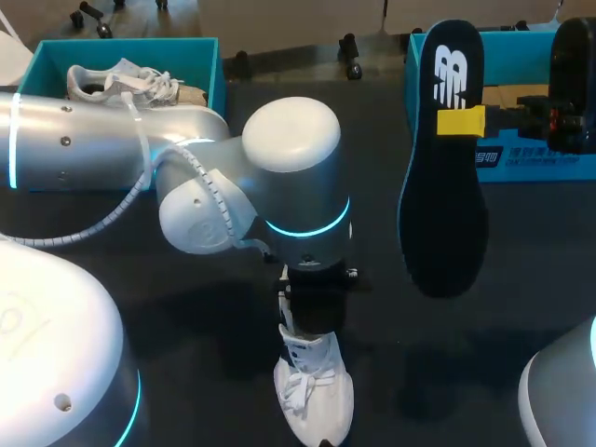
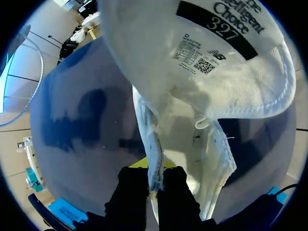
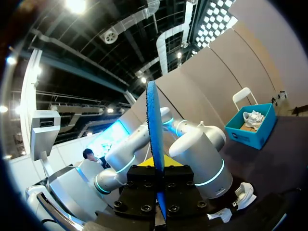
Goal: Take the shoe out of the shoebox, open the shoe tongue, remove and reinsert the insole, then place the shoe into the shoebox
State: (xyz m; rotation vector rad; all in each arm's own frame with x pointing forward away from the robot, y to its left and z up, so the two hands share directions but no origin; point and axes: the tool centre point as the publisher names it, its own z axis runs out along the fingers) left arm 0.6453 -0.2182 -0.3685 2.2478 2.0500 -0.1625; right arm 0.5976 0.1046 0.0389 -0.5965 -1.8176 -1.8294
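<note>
A white shoe (image 1: 315,396) stands on the dark table near the front, toe toward me. My left gripper (image 1: 300,321) comes straight down on it and is shut on the shoe's side wall at the opening. In the left wrist view the gripper (image 2: 155,179) pinches that white wall, and the labelled tongue (image 2: 202,43) is folded forward. The black insole (image 1: 443,177) hangs upright in the air at the right, my right gripper (image 1: 463,121) shut on its upper part. In the right wrist view the insole (image 3: 153,125) shows edge-on in blue between the fingers of the gripper (image 3: 158,174).
A teal shoebox (image 1: 209,56) at the back left holds a second white shoe (image 1: 116,82). Another teal box (image 1: 535,158) stands at the back right, behind the insole. My left arm's big elbow joint (image 1: 289,177) hangs over the table's middle.
</note>
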